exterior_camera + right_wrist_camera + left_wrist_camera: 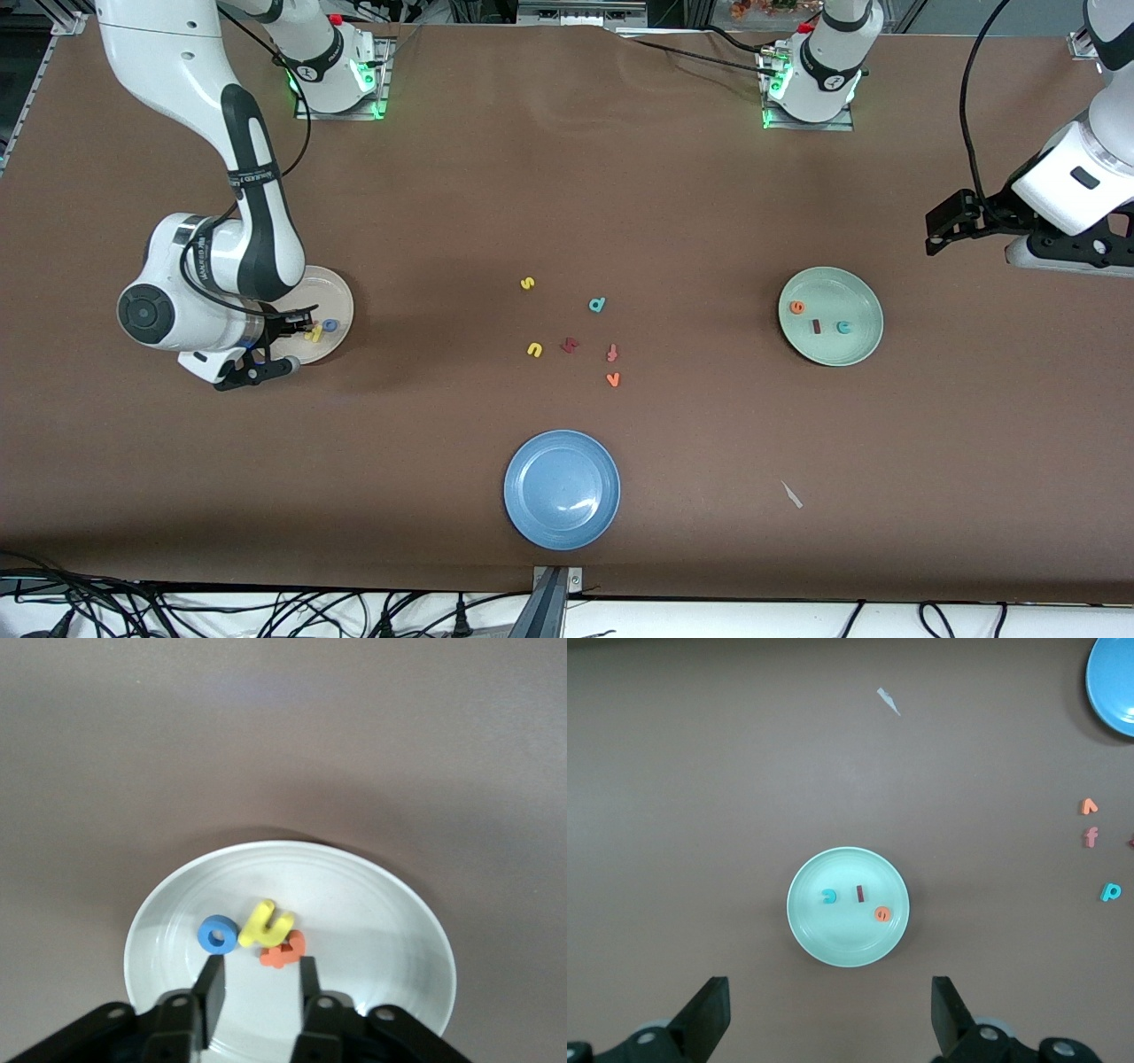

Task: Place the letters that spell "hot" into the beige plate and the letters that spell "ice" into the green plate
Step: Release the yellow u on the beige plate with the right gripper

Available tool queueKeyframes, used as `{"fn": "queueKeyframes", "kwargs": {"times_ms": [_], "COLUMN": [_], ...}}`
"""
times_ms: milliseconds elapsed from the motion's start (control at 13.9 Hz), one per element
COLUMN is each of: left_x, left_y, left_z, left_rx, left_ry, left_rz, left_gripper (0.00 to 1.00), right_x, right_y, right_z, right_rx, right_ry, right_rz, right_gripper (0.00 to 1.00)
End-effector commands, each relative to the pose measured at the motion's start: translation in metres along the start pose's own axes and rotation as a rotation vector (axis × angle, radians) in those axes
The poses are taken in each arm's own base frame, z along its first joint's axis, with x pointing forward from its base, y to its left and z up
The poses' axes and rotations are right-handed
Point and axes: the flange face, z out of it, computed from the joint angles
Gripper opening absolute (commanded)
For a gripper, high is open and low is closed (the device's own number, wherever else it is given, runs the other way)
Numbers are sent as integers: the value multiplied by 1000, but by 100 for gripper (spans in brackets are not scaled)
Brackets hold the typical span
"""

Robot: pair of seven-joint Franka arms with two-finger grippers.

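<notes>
The beige plate (343, 299) (381, 904) lies at the right arm's end of the table. In it rest the blue "o" (330, 325) (217, 934), the yellow "h" (314, 333) (264, 923) and the orange "t" (285, 950), close together. My right gripper (299, 326) (260, 970) hovers low over this plate, open, with nothing between its fingers. The green plate (842, 288) (833, 935) holds the orange "e" (797, 307) (882, 914), dark red "i" (816, 326) (858, 894) and teal "c" (844, 327) (828, 896). My left gripper (952, 226) (828, 1010) waits open, above the table near the green plate.
Loose letters lie mid-table: yellow "s" (527, 283), teal "d" (597, 305), yellow "u" (534, 349), an angular dark red letter (570, 345), pinkish "f" (611, 354), orange "v" (613, 379). A blue plate (562, 489) sits nearer the camera, a white scrap (791, 494) beside it.
</notes>
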Motion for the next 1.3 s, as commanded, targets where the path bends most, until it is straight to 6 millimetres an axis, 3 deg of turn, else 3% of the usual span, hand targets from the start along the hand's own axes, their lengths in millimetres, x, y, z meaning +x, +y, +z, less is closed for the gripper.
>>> {"fn": "queueKeyframes", "kwargs": {"times_ms": [0, 144, 504, 792, 1080, 1224], "left_x": [-28, -30, -30, -31, -29, -27], "left_y": [1, -2, 1, -4, -3, -2], "left_z": [-2, -4, -3, -4, -3, -1], "left_rx": [-7, -9, -7, -8, -8, -8], "left_ry": [4, -20, -29, -31, -26, -23], "left_rz": [-3, -8, -1, 0, -4, -4], "left_gripper": [100, 100, 100, 100, 100, 100], "right_x": [11, 17, 22, 21, -13, -49], "right_y": [-35, -61, -97, -136, -104, -80], "right_z": [-16, -23, -35, -70, -123, -151], "right_rx": [19, 15, 12, 43, 76, 22], "right_ry": [26, 21, 19, 0, 40, 80], "right_rz": [121, 205, 416, 536, 473, 341], "right_gripper": [100, 100, 100, 100, 100, 100]}}
